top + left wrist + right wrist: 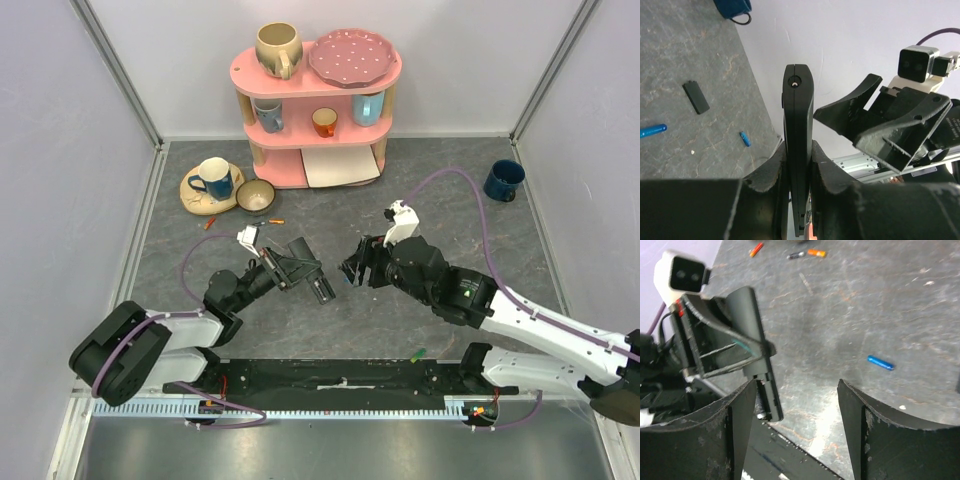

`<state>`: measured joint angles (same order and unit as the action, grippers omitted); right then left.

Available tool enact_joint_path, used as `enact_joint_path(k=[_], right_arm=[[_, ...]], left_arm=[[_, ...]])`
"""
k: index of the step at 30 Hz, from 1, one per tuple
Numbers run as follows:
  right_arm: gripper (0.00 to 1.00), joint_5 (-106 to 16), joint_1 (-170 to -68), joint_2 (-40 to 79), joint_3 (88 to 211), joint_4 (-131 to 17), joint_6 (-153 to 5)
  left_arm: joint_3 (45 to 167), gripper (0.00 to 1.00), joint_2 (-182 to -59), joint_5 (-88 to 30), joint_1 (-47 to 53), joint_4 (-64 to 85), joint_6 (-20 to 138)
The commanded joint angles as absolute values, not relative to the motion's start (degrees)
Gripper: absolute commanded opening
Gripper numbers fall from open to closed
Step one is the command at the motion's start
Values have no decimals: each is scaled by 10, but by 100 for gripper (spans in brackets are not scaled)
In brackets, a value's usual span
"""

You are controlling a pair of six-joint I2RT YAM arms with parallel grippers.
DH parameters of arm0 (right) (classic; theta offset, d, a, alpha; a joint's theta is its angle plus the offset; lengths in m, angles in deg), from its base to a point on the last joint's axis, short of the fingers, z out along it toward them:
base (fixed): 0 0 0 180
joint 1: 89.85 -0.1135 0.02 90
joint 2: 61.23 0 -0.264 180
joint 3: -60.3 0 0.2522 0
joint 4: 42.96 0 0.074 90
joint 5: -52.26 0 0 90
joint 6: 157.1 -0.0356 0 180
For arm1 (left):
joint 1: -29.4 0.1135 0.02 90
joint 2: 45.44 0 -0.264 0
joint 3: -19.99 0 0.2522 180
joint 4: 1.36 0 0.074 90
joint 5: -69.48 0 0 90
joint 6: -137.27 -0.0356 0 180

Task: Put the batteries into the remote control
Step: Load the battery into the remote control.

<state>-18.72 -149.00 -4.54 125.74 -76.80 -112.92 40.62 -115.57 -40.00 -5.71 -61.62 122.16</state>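
My left gripper (300, 263) is shut on the black remote control (320, 288) and holds it above the table; in the left wrist view the remote (798, 105) stands edge-on between the jaws. My right gripper (354, 270) is open and empty, close to the remote's end. In the right wrist view the remote (762, 385) sits by my left finger, its battery bay open with a spring showing. A blue battery (881, 362) lies on the table beyond. Two blue batteries (745, 138) (652, 131) and a small black cover (696, 97) lie on the table. Orange batteries (275, 221) (210, 224) lie near the bowl.
A pink shelf (315, 110) with mugs and a plate stands at the back. A blue mug (503, 180) sits back right. A mug on a wooden disc (212, 180) and a bowl (255, 196) sit back left. A small green item (418, 353) lies by the arm bases.
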Motion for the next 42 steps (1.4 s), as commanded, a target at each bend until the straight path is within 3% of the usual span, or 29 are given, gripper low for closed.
enact_joint_path(k=[1, 10, 27, 42], right_arm=[[74, -311, -1474, -71, 1214, -637, -1147], [76, -427, -1452, -49, 1188, -589, -1134], [75, -507, -1420, -40, 1119, -486, -1175], [68, -561, -1399, -10, 1087, -412, -1223]], left_arm=[[438, 2, -1181, -432, -59, -755, 1258], [468, 2, -1195, -459, -59, -774, 1271], [482, 2, -1182, -478, -59, -784, 1279], [483, 2, -1175, -479, -59, -787, 1278]])
